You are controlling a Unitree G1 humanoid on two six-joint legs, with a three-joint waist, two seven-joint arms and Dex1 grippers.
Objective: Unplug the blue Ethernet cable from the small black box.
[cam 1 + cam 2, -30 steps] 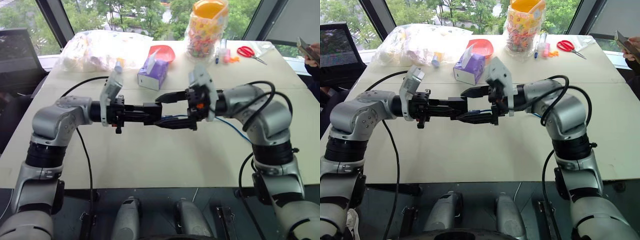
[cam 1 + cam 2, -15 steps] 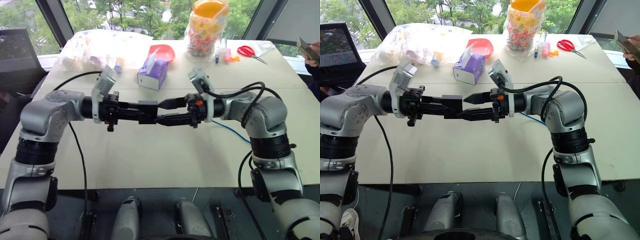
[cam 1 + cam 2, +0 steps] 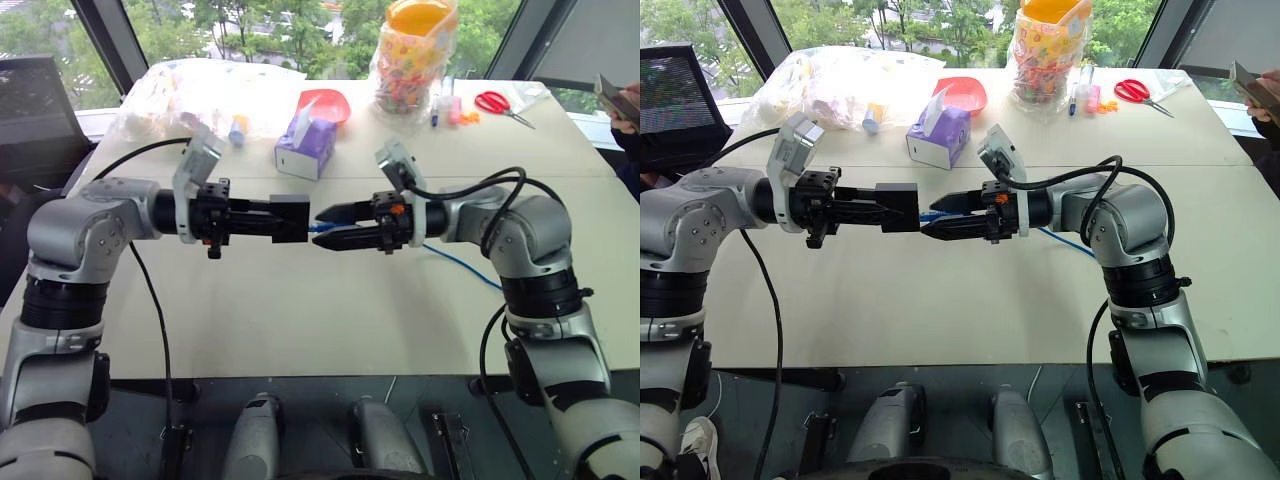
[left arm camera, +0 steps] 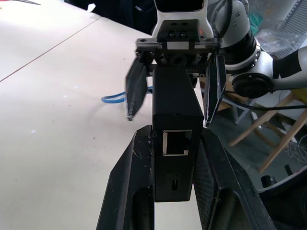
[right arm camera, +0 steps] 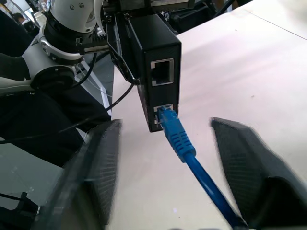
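Left claw (image 3: 902, 207) is clamped tight on the box (image 3: 896, 207), holding it up in the air over the surface (image 3: 940, 300), port side facing the right claw (image 3: 930, 215). The cable (image 5: 184, 146) is plugged into the lower port of the box, and the upper port sits empty. The right claw comes in nose-to-nose with the box: its fingers (image 5: 103, 163) sit either side of the blue plug, partly spread, not touching it as far as I can see, so it's got nothing in hold. From the plug the cable runs back under the right arm and trails across the surface away from the box.

Room-wise, there's a big bare patch of surface right under the box and toward the near edge. Behind the box sits a purple tissue box (image 3: 306, 146), with a red bowl (image 3: 326, 103), a plastic bag (image 3: 200, 95), a candy jar (image 3: 415, 60) and scissors (image 3: 497, 104) further back by the far edge.
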